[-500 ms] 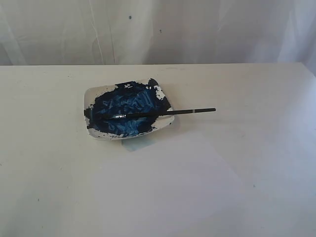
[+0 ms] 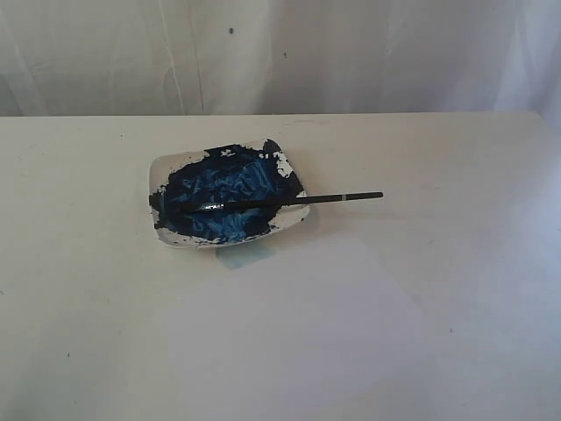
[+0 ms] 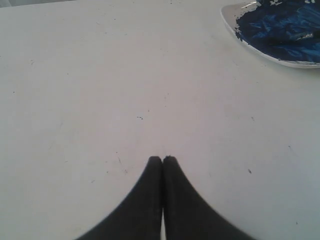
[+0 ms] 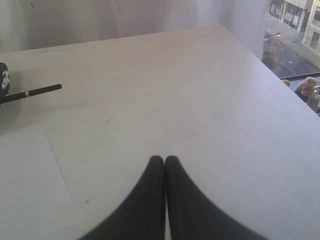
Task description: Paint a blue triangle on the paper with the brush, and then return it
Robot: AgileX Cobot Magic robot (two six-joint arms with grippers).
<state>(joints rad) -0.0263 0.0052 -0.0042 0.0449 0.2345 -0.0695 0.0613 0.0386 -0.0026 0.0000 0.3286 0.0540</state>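
The brush (image 2: 294, 201) lies flat across the white dish (image 2: 159, 180). Its dark tip sits in the blue paint (image 2: 228, 189) and its handle pokes out past the dish's right rim, over the table (image 2: 456, 149). A small silver band (image 2: 348, 196) shows close to the handle's right end. The dish sits a little left of the middle, towards the far side. The paper (image 2: 307, 333) lies flat on the near side of it, and the sheet's far left corner comes close under the dish's near edge. From where I stand the sheet shows plain white, only a shade cooler than the tabletop. A pale curtain (image 2: 263, 53) hangs behind the far edge.

From the left wrist, the left gripper (image 3: 162, 159) is clenched, its two black fingers pressed together with nothing between them. It hangs above bare table (image 3: 100, 75), well apart from the dish (image 3: 270, 58), whose paint (image 3: 280, 25) looks thick and smeared.

From the right wrist, the right gripper (image 4: 165, 159) is clenched too, its fingers meeting tip to tip and holding nothing. It is above the table (image 4: 200, 90), near an edge of the paper (image 4: 25, 175). The handle end of the brush (image 4: 42, 89) is in sight, well apart from the fingers. A window (image 4: 292, 30) shows beyond the table's corner.
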